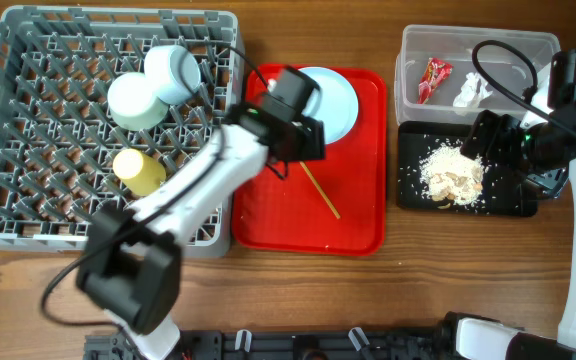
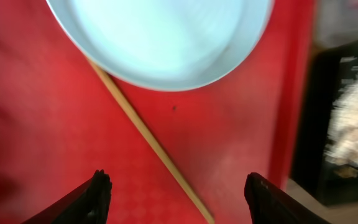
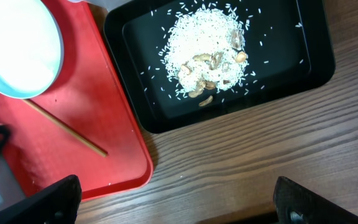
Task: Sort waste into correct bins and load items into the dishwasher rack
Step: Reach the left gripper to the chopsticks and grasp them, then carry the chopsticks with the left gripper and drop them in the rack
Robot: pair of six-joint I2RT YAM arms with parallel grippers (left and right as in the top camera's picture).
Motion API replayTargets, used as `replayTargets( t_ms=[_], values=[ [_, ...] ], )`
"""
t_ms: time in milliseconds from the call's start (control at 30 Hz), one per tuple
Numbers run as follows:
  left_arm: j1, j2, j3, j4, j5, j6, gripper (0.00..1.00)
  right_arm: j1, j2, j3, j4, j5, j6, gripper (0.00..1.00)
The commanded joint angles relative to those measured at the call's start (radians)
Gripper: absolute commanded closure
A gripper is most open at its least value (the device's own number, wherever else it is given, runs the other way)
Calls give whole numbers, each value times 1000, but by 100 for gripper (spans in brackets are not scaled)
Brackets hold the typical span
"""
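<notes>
Wood table. Rack at left holds green bowl, small bowl, cup. Plate and chopstick lie on red tray. Scraps in black tray; wrapper and tissue in tub. Left arm reaches across the rack corner, left gripper over the chopstick, fingers apart. Right gripper by the black tray, fingers wide apart.

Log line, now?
left end effector open over thin wooden chopstick | right end effector open | round white plate on red plastic tray
</notes>
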Motion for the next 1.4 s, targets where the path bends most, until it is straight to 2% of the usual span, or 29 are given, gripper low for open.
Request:
replayTargets(
  t_ms=[0,133,333,500,567,600,633,733,833,1067,1167,1367],
  values=[
    [-72,97,10,0,-140,-165,30,-6,-4,21,2,2,-18,0],
    [-119,183,10,-5,-241,-163,28,-6,-4,21,2,2,-18,0],
    [-126,238,10,-19,-241,-164,31,-6,-4,21,2,2,-18,0],
    [-126,252,10,-74,-241,-164,50,-6,-4,21,2,-12,-21,0],
    [-126,253,10,-104,-241,-164,66,-6,-4,21,2,-12,-21,0],
    [-126,253,10,-107,-241,-164,82,-6,-4,21,2,-12,-21,0],
    [-126,253,10,-106,-241,-164,85,-6,-4,21,2,-12,-21,0],
    [-126,253,10,-107,-241,-164,88,-6,-4,21,1,-12,-21,0],
    [-126,253,10,-107,-241,-164,96,-6,-4,21,-3,-12,-21,0],
    [-81,206,10,-130,-238,-163,96,-6,-4,21,-6,-12,-21,0],
    [-25,112,14,-130,-238,-92,96,-6,-4,21,-7,-12,-21,0],
    [81,-150,45,-177,-238,275,96,-6,-4,21,-5,-12,-21,0]
  ],
)
